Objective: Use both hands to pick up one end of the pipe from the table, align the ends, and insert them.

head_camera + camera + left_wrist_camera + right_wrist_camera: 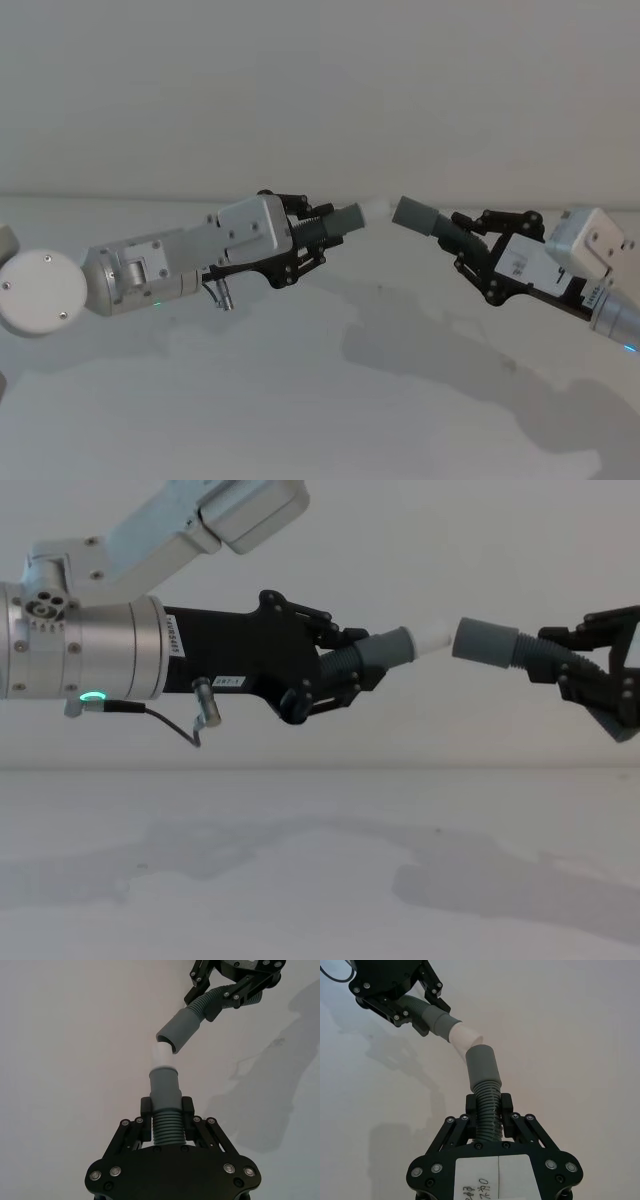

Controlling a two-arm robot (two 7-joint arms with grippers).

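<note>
— Step in hand? Alignment, by the look of it. Both pieces lifted well clear of the table (320,880), ends brought nose to nose in mid-air.

— Left gripper (167,1110)? Clamped on the ribbed part of the shorter hose piece (166,1110), just behind its grey cuff (163,1087). White tip (162,1053) pointing straight out toward the other arm.

— And the right gripper (489,1107)? Closed likewise on the ribs of the longer hose piece (487,1110), wide cuff (482,1065) sticking out ahead of the fingers.

— Joined yet? Hard to say outright. From the left wrist, white tip right at the mouth of the wide cuff, perhaps just entering. From the head and chest, barely meeting, and at an angle rather than in one line.

— Next move, then? Probably squaring the two axes first: tilting one wrist until cuff and tip share a line. After that, a straight push together. Risk otherwise: tip catching on the cuff's rim and the hose bending instead of seating.
</note>
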